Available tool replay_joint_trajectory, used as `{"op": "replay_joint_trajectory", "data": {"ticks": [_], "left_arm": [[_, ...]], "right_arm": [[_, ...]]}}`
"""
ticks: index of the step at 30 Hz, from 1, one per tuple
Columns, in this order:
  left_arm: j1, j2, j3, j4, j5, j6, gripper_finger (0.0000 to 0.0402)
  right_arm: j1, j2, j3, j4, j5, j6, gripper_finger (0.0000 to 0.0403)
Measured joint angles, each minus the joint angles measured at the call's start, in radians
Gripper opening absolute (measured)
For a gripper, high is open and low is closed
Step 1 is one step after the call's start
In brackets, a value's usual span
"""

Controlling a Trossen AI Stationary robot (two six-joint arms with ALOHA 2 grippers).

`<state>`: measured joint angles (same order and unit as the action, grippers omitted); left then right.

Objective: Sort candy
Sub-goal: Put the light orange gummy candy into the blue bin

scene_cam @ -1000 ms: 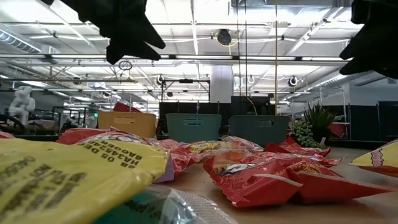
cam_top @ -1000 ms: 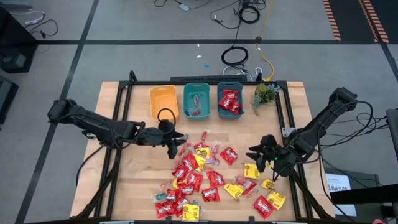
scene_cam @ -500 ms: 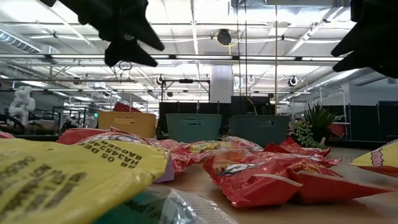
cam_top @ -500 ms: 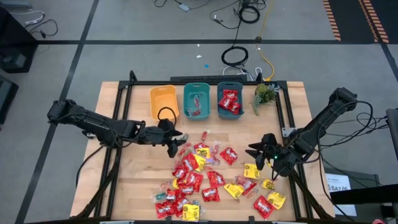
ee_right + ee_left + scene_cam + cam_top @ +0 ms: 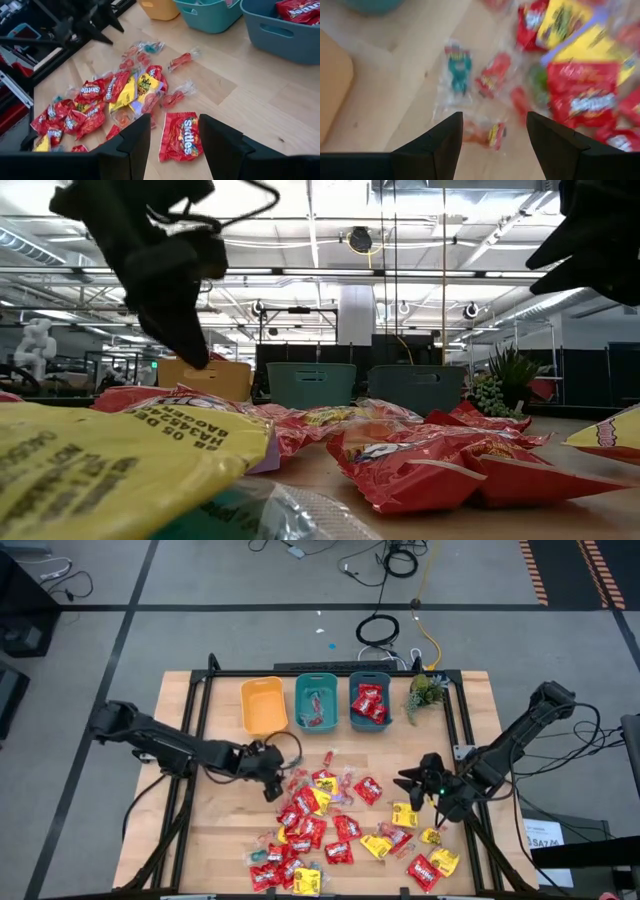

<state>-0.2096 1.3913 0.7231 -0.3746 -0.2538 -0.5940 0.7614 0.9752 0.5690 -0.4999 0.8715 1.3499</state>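
Observation:
The candy lies in a loose pile on the wooden table: red packets, yellow packets and small clear-wrapped pieces. My left gripper hangs open over the pile's far left edge, pointing steeply down. In the left wrist view its fingers stand on either side of a small red clear-wrapped piece lying flat on the wood. My right gripper waits open above the pile's right side, over a red packet, with nothing between its fingers.
Three bins stand in a row at the far edge: a yellow one, a teal one holding a few pieces, and a blue-teal one holding red packets. A small green plant sits to their right. Black frame rails border the table.
My left gripper has come down toward the left edge of the candy pile and tipped from a shallow downward slant to pointing steeply down, its fingers spreading a little wider. The candy has not moved.

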Motion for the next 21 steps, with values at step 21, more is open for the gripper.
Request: {"op": "replay_joint_trajectory", "data": {"ticks": [21], "left_arm": [[0.002,0.209,0.016,0.000,0.044,-0.002,0.0111]], "right_arm": [[-0.023,0.000,0.000,0.019,-0.005,-0.001,0.0160]]}}
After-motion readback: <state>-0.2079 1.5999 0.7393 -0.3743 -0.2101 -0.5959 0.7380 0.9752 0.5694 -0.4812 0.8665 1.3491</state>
